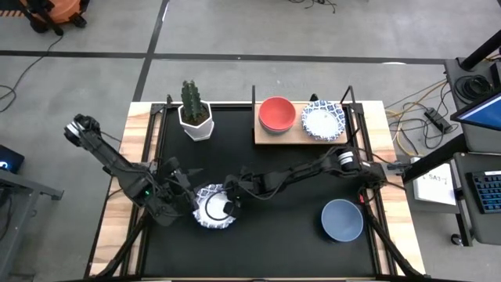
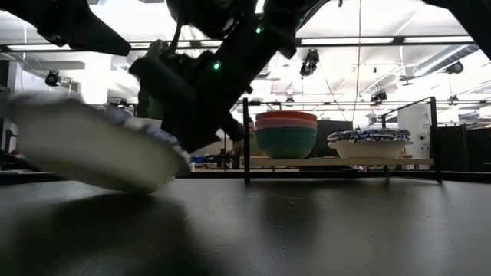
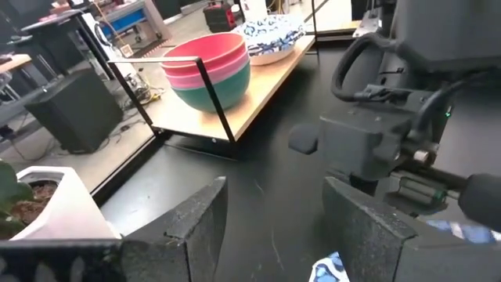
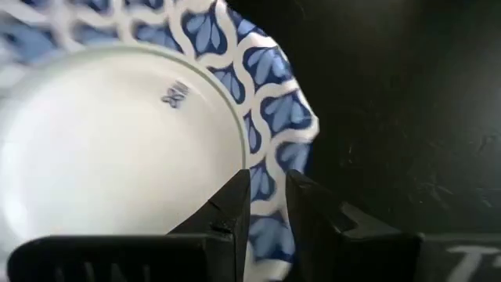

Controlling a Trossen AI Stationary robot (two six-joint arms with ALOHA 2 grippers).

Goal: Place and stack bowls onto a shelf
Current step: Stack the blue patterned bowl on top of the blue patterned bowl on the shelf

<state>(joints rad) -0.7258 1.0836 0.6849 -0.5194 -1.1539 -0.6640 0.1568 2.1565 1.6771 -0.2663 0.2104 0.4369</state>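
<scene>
**A:** Bowl (image 1: 213, 208), the white one with the blue scalloped rim — where is it?

**B:** On the black worktop (image 1: 274, 235), toward its front and left of the middle. From table height it looks tilted, one edge down near the surface and the other raised. My right gripper (image 4: 266, 205) is on its rim: the jaws stand either side of the patterned edge, nearly together, with only a thin gap, and the rim runs between them. I have hold of that rim.

**A:** And your other arm?

**B:** My left gripper (image 3: 274, 227) sits just beside the same bowl, on its left side. Its jaws are spread wide with nothing between them; a sliver of blue pattern shows below them.

**A:** The shelf?

**B:** The shelf (image 1: 266, 138), a light wood board with thin black posts, is at the back of the worktop, right of centre. On its left half is a stack of plain bowls (image 2: 285, 132): red on top, pink under it, green at the bottom. On its right half is a stack of patterned bowls (image 1: 322, 119); how many I cannot tell.

**A:** Anything else?

**B:** A blue bowl (image 1: 341, 219) stands alone at the front right, well apart from both grippers. A cactus pot (image 1: 196, 119) is at the back left, near the shelf.
</scene>
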